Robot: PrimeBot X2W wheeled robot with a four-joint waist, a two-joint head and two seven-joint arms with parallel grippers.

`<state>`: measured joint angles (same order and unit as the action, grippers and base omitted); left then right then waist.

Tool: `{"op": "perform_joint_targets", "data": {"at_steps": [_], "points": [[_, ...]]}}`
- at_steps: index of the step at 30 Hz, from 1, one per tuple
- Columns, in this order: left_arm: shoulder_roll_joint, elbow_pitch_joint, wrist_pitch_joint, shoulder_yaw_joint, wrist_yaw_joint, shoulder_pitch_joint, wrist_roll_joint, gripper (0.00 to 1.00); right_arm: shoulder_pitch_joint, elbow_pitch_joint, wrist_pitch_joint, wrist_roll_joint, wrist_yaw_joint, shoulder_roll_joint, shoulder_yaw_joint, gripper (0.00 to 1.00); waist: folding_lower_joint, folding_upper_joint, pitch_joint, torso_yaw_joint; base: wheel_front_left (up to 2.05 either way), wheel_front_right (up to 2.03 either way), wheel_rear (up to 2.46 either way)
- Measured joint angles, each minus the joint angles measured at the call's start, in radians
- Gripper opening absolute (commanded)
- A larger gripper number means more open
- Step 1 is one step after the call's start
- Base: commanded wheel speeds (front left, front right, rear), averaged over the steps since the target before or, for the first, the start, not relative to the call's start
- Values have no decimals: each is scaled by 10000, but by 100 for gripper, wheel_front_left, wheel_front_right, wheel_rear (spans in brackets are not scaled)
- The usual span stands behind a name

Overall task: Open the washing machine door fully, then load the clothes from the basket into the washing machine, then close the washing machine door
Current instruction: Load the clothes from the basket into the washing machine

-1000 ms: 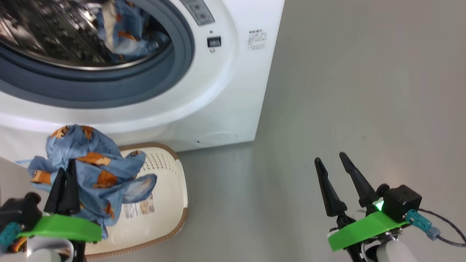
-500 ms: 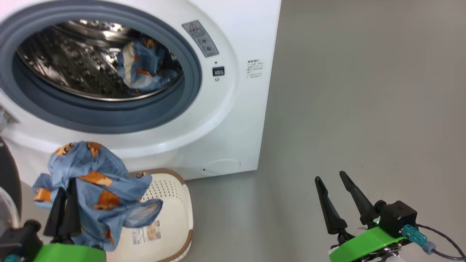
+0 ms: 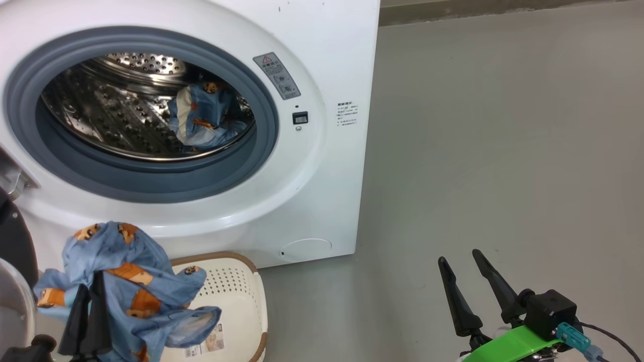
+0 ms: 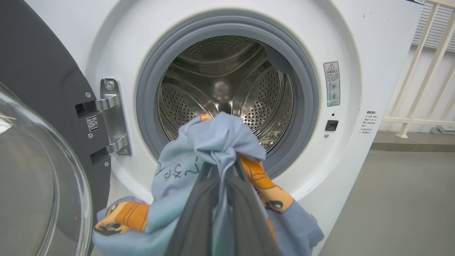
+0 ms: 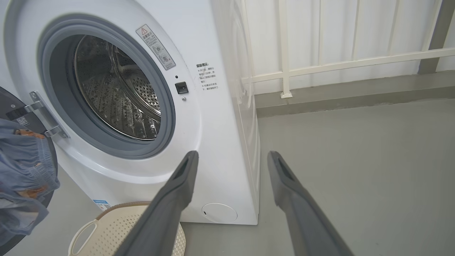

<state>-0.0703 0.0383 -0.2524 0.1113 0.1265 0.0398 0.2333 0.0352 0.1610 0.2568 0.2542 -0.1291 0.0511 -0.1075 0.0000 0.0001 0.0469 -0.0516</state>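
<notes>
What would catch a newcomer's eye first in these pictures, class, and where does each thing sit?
The washing machine gapes open at upper left, one blue cartoon-print garment in its steel drum. At lower left the left hand is shut on a second blue garment, held up near the cream basket. The right hand hangs open and empty above the grey floor at lower right.
</notes>
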Motion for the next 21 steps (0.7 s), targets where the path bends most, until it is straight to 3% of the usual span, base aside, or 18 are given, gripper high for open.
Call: {"op": "perform_joint_targets", "data": {"at_steps": [21], "points": [[151,-4,0,-90,2,101,-38,0,-157,-82,0,33,0,-4,-31,100,0,0,276,-66,0,0,0]]}}
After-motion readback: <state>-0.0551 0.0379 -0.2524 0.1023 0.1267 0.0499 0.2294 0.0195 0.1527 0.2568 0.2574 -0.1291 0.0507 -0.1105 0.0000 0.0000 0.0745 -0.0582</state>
